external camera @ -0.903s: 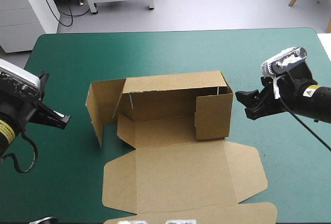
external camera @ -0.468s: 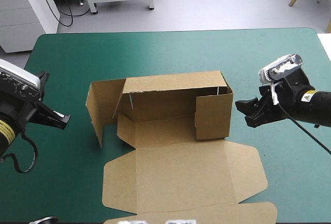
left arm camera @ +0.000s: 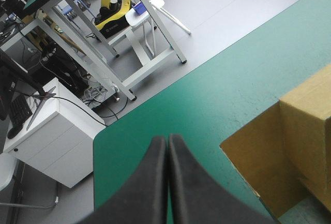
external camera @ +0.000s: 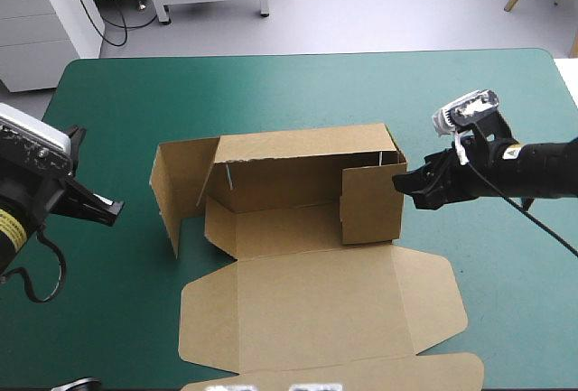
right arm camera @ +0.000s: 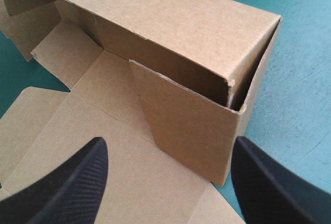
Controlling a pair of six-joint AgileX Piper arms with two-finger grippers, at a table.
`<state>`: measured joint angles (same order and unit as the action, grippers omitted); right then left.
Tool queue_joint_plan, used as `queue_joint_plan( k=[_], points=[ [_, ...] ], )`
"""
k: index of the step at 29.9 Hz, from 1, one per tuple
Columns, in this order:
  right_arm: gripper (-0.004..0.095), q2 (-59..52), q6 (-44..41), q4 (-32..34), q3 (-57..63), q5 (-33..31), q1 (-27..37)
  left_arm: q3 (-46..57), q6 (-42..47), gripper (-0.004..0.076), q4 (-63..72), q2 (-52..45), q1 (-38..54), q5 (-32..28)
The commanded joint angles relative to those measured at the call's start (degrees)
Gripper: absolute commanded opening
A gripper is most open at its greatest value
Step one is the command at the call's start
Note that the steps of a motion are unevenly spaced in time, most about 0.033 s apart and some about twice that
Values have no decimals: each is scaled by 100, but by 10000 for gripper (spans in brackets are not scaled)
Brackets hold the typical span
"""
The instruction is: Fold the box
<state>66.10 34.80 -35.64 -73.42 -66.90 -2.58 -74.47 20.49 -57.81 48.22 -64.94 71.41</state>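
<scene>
Two pincers: right pincer [external camera: 404, 182] spread apart, box [external camera: 298, 170] directly ahead, its end wall [external camera: 372, 201] nearest, possibly touching, hard to tell; left pincer [external camera: 108, 208] pressed together, well apart from splayed left flap [external camera: 176, 188]. Risk: unbraced box skids across desk [external camera: 271, 93], or end wall buckles under off-square push.

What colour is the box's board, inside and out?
The box is plain brown on both faces. The right wrist view shows it best.

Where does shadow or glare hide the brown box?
High view: brown cardboard box evenly lit, soft shade inside. Right wrist view: slot behind its end flap is dark. Left wrist view: pale sheen on the teal-green table cover only.
</scene>
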Motion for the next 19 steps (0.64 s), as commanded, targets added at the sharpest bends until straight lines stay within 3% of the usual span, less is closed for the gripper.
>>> queue_joint_plan(
  k=[1, 10, 19],
  points=[
    [616, 236, 107, -291, -138, 190, -7, -151, 48, -10, -171, 11, -31, 230],
    [617, 577, 121, 288, -92, 413, -7, -151, 48, -10, -115, 11, -31, 255],
    [617, 577, 1030, -485, 982, 1143, -7, -151, 48, -10, -115, 11, -31, 255]
  ],
)
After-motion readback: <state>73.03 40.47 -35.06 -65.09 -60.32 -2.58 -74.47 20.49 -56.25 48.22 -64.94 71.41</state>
